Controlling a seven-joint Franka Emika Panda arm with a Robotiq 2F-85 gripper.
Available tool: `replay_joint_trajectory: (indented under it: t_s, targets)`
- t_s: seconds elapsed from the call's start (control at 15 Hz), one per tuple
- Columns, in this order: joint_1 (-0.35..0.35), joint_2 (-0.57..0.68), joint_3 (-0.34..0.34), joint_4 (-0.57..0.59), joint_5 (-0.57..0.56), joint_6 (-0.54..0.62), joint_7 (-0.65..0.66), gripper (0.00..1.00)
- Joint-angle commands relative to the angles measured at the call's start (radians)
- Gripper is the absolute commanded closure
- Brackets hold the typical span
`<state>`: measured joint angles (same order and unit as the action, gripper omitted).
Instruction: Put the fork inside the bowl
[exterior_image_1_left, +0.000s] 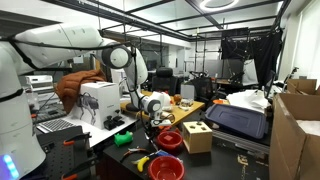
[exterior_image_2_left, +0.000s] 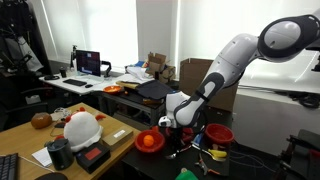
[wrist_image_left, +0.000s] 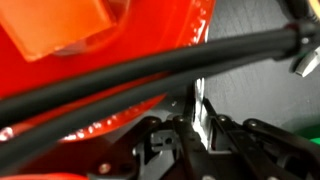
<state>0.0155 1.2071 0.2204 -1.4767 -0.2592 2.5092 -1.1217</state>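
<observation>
In the wrist view my gripper (wrist_image_left: 200, 128) is shut on a thin shiny metal strip, the fork (wrist_image_left: 200, 100), which stands up between the black fingers. Just beyond it is the red bowl (wrist_image_left: 160, 25) with an orange block (wrist_image_left: 70, 25) inside. Both exterior views show the gripper (exterior_image_1_left: 153, 116) (exterior_image_2_left: 171, 123) pointing down low over the table, right beside the red bowl (exterior_image_1_left: 170, 138) (exterior_image_2_left: 150, 142). The fork is just a thin shiny piece in the exterior views.
Two black cables (wrist_image_left: 150, 75) cross the wrist view between gripper and bowl. A second red bowl (exterior_image_1_left: 165, 166) (exterior_image_2_left: 218, 133) and a wooden box (exterior_image_1_left: 197, 136) stand nearby. A white plush toy (exterior_image_2_left: 82, 128) and clutter fill the desks around.
</observation>
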Motion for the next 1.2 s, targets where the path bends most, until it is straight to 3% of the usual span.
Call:
replay_joint_trajectory:
  t_s: [0.0, 0.27, 0.47, 0.67, 1.13]
  targets:
    - [-0.061, -0.082, 0.021, -0.094, 0.028, -0.065, -0.075, 0.97]
    - [-0.129, -0.131, 0.073, -0.14, 0.088, -0.133, -0.175, 0.97]
    - [-0.143, -0.174, 0.089, -0.161, 0.131, -0.191, -0.225, 0.97]
    - [-0.113, -0.221, 0.051, -0.177, 0.131, -0.225, -0.197, 0.97]
    - [-0.121, -0.344, 0.03, -0.267, 0.156, -0.262, -0.196, 0.97]
